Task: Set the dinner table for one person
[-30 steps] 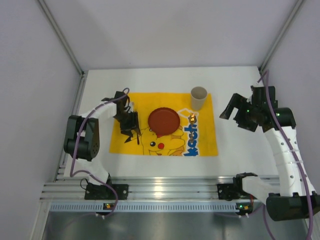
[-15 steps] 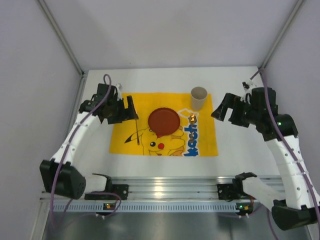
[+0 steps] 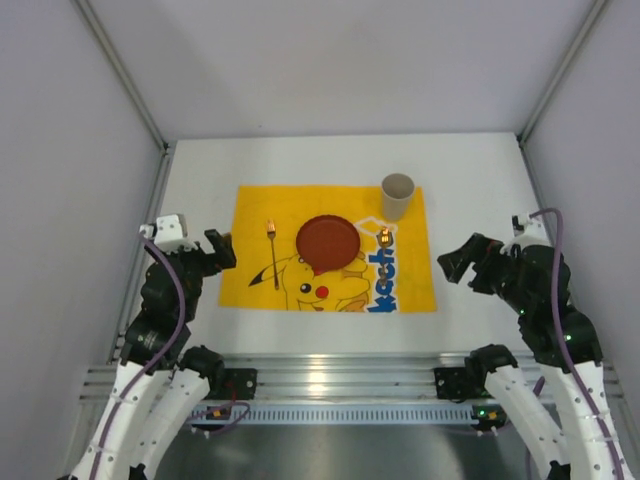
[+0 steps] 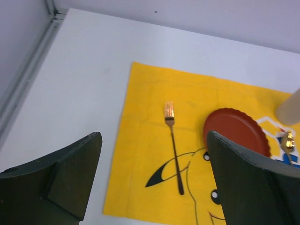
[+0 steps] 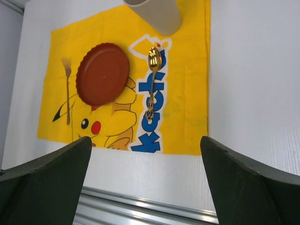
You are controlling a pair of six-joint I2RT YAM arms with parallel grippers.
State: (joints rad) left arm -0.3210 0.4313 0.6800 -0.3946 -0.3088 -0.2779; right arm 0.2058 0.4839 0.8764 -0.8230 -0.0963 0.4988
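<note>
The white dinner table (image 3: 200, 170) carries a yellow Pikachu mat (image 3: 410, 280). On the mat lie a red-brown plate (image 3: 326, 241), a fork (image 3: 273, 254) to its left, a gold spoon (image 3: 383, 238) to its right and a beige cup (image 3: 397, 196) at the far right corner. The fork (image 4: 173, 145), plate (image 4: 236, 131) and mat (image 4: 140, 154) show in the left wrist view; the plate (image 5: 102, 73), spoon (image 5: 153, 79), fork (image 5: 67, 89) and cup (image 5: 157, 14) in the right wrist view. My left gripper (image 3: 212, 255) is open and empty, left of the mat. My right gripper (image 3: 462, 262) is open and empty, right of the mat.
A silver aluminium rail (image 3: 330, 375) runs along the table's near edge, also in the right wrist view (image 5: 140, 208). Grey walls enclose the table on three sides, with a metal post (image 3: 120, 70) at the back left corner.
The left gripper has let go of the fork, which now lies on the mat, and the left arm has drawn back toward the near left. The right arm has drawn back toward the near right.
</note>
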